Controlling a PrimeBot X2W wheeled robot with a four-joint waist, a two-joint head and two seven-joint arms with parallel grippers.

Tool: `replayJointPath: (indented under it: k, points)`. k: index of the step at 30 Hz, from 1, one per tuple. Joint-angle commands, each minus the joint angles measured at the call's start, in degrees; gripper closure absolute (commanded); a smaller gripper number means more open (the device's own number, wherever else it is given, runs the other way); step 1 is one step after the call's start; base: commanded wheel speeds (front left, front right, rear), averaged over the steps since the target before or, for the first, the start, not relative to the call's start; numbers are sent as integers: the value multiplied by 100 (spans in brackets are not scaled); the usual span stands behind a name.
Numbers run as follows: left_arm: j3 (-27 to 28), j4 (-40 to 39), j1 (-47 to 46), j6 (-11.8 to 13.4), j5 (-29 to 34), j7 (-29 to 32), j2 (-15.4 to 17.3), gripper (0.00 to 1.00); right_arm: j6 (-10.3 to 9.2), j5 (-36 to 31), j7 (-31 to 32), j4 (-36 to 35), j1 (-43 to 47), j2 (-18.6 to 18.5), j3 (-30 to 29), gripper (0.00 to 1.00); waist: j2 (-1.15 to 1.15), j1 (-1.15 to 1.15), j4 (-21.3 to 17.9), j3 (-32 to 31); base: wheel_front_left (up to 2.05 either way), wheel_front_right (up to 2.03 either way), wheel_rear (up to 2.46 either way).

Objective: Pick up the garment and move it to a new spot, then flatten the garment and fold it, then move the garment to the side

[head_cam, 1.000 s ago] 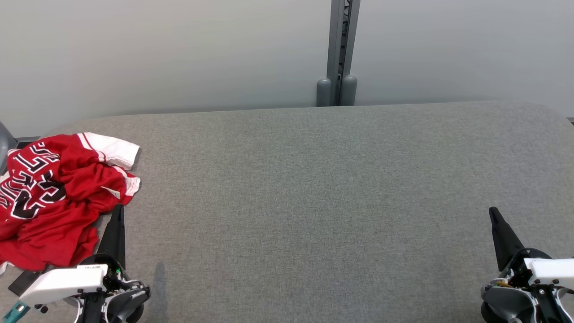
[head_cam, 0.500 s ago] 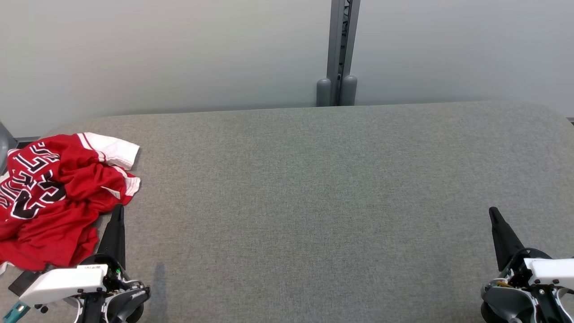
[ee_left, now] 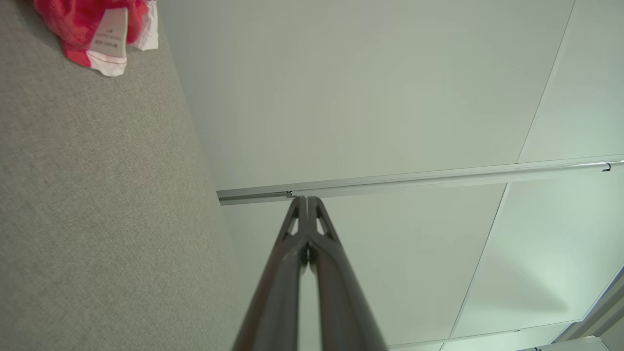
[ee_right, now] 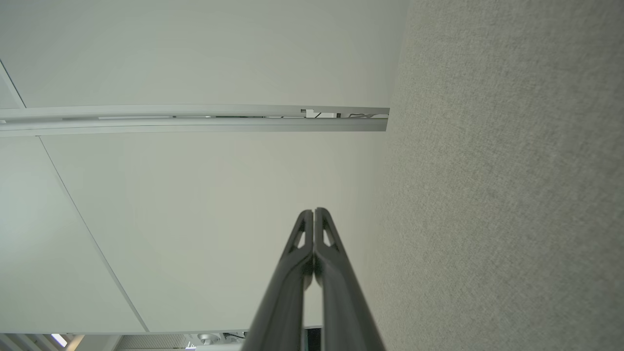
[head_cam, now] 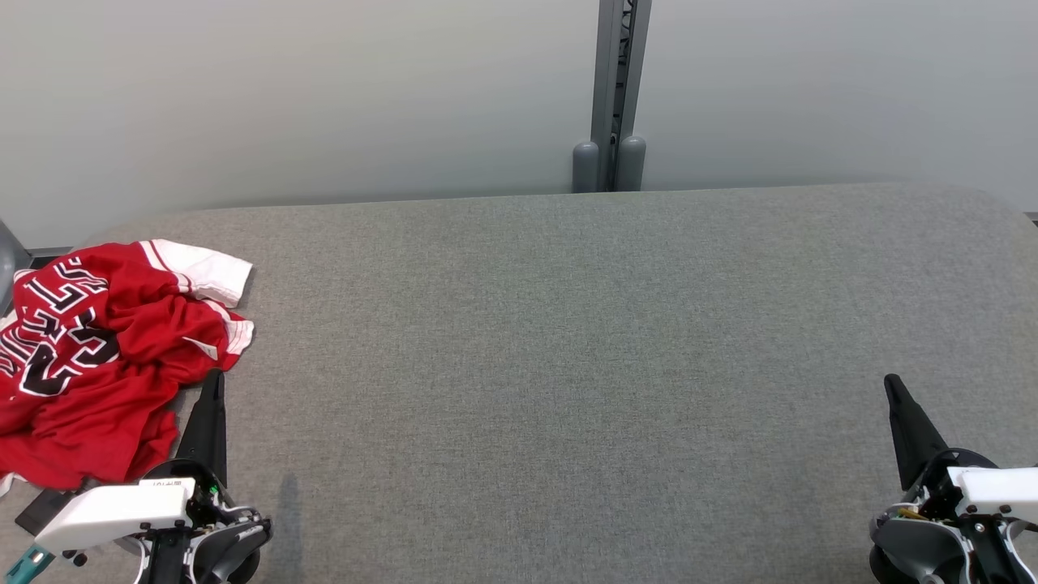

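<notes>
- The crumpled red fabric jersey [head_cam: 97,357], with white sleeve bands and black-and-white lettering, lies in a heap at the left end of the grey fabric-covered table [head_cam: 568,324]. Part of it runs past the left edge of my head view.
- My left gripper [head_cam: 213,388] sits at the near left, its tip just beside the heap's near-right hem. Its two long dark fingers are pressed together on nothing. I cannot tell whether the tip brushes the cloth.
- My left wrist view shows a white tag on the jersey's hem [ee_left: 111,36], off to the side of my clenched fingers.
- My right gripper [head_cam: 894,391] sits at the near right, also clenched on nothing, well apart from the jersey across the table.
- Count: one jersey and two grippers, with two fingers each.
- One upright grey metal post [head_cam: 612,97] stands against the pale wall [head_cam: 324,97], at the middle of the table's far edge.
</notes>
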Motion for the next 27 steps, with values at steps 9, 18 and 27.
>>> replayJointPath:
  k: [9, 18, 27]
  points:
    - [13, 0, -83, -26, -2, 15, 12, 100, 5, -13, 11, 12, -24, -26, 1, 100, 0, 0, 0, 0, 0, 0, 0]
    - [13, 0, -83, -26, -2, 15, 12, 100, 5, -13, 11, 12, -24, -26, 1, 100, 0, 0, 0, 0, 0, 0, 0]
    - [-16, 145, 158, 4, 1, -10, -47, 0, -7, 1, -2, 137, 127, 65, 7, 0, 0, 0, 0, 0, 0, 0, 0]
